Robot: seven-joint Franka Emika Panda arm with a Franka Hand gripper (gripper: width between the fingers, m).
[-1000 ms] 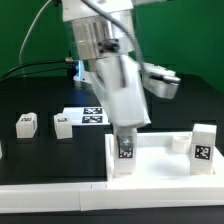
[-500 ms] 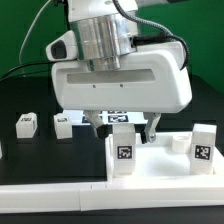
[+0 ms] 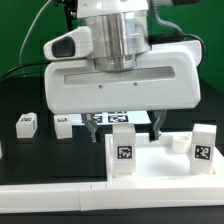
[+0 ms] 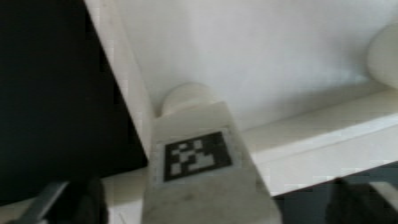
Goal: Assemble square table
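Right under the wrist, on the near corner of the square plate [image 3: 160, 160] toward the exterior view's left, stands the tagged leg [image 3: 125, 155] I'm watching, upright in its corner socket with its long axis pointing straight up at the camera. My tool [image 3: 124, 128] hovers just above it, spread wide and holding nothing; in the exterior view one finger [image 3: 94, 124] hangs clear to each side, and in the wrist view the leg sits in the gap between them, touching neither. So the line-up is what matters: the leg lies directly below, centred between the fingers, so I reckon any regrasp is a straight drop with no sideways shift. I can't tell whether that leg is fully seated. Another upright leg [image 3: 203, 148] stands on the plate at the exterior view's right, and three loose legs [image 3: 27, 124] [image 3: 63, 126] lie well apart on the black counter [image 3: 30, 160].
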